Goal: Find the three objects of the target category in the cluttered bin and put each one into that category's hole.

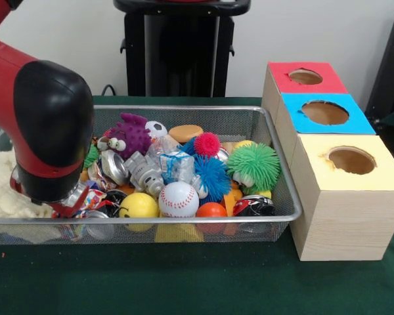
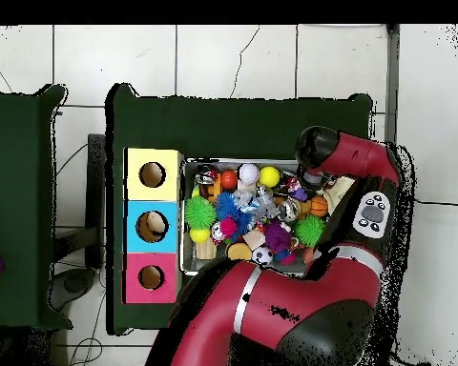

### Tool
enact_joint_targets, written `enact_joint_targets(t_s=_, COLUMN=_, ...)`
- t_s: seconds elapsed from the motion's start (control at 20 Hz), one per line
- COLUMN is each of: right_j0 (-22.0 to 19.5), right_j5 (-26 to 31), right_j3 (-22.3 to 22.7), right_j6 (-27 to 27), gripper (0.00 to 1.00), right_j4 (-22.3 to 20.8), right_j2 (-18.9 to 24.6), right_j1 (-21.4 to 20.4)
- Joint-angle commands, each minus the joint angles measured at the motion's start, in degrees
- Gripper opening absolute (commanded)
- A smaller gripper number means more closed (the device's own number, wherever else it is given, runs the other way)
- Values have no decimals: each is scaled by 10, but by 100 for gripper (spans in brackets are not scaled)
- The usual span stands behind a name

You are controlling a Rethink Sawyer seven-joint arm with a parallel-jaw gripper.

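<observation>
At the bin's (image 1: 276, 164) left end, seen from the front, the arm (image 1: 49, 131) reaches down into the clutter; its gripper is hidden behind the black wrist housing, so cannot tell whether it is apart or together. Target category not identifiable from these views. Candidate sets in the bin: balls — baseball (image 1: 178, 199), yellow ball (image 1: 138, 205), orange ball (image 1: 211, 210), small soccer ball (image 1: 155, 128); spiky puffers — green (image 1: 253, 165), blue (image 1: 213, 176), pink (image 1: 207, 144), purple (image 1: 130, 133); metal cans (image 1: 114, 167). Judgement: balls firm, light, likely to roll, best pinched across the middle; puffers soft and compliant, can be taken anywhere; cans stiff, thin-walled, probably slippery.

Beside the bin, touching or nearly so, stands a row of wooden boxes with holes: red (image 1: 305, 77), blue (image 1: 324, 112), yellow (image 1: 351, 159). Overhead view shows something pale inside the blue hole.

Surface is green cloth (image 1: 184, 282). Pale wall behind; tiled floor around the surface.
</observation>
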Motion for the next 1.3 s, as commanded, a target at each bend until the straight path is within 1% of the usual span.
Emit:
enact_joint_targets(t_s=0.05, right_j0=19, right_j5=32, right_j3=-33, right_j6=162, gripper=100, right_j4=37, right_j2=38, right_j1=21)
enact_joint_targets(t_s=0.15, right_j0=21, right_j5=56, right_j3=-52, right_j6=170, gripper=100, right_j4=38, right_j2=30, right_j1=26)
enact_joint_targets(t_s=0.35, right_j0=19, right_j5=118, right_j3=-108, right_j6=177, gripper=100, right_j4=44, right_j2=13, right_j1=40)
enact_joint_targets(t_s=0.4, right_j0=17, right_j5=125, right_j3=-117, right_j6=179, gripper=100, right_j4=46, right_j2=11, right_j1=43)
enact_joint_targets(t_s=0.5, right_j0=17, right_j5=135, right_j3=-130, right_j6=184, gripper=100, right_j4=46, right_j2=7, right_j1=46)
enact_joint_targets(t_s=0.8, right_j0=19, right_j5=124, right_j3=-152, right_j6=198, gripper=100, right_j4=43, right_j2=3, right_j1=64)
enact_joint_targets(t_s=0.85, right_j0=20, right_j5=136, right_j3=-163, right_j6=201, gripper=100, right_j4=43, right_j2=-3, right_j1=68)
enact_joint_targets(t_s=0.9, right_j0=23, right_j5=138, right_j3=-159, right_j6=204, gripper=100, right_j4=43, right_j2=-4, right_j1=65)
enact_joint_targets(t_s=0.95, right_j0=23, right_j5=152, right_j3=-169, right_j6=207, gripper=100, right_j4=47, right_j2=-7, right_j1=66)
enact_joint_targets(t_s=1.0, right_j0=26, right_j5=154, right_j3=-163, right_j6=209, gripper=100, right_j4=48, right_j2=-6, right_j1=61)
enact_joint_targets(t_s=1.15, right_j0=24, right_j5=184, right_j3=-191, right_j6=218, gripper=100, right_j4=57, right_j2=-12, right_j1=69)
enact_joint_targets(t_s=1.2, right_j0=22, right_j5=190, right_j3=-203, right_j6=220, gripper=100, right_j4=60, right_j2=-14, right_j1=75)
enact_joint_targets(t_s=1.3, right_j0=20, right_j5=196, right_j3=-213, right_j6=227, gripper=100, right_j4=64, right_j2=-16, right_j1=81)
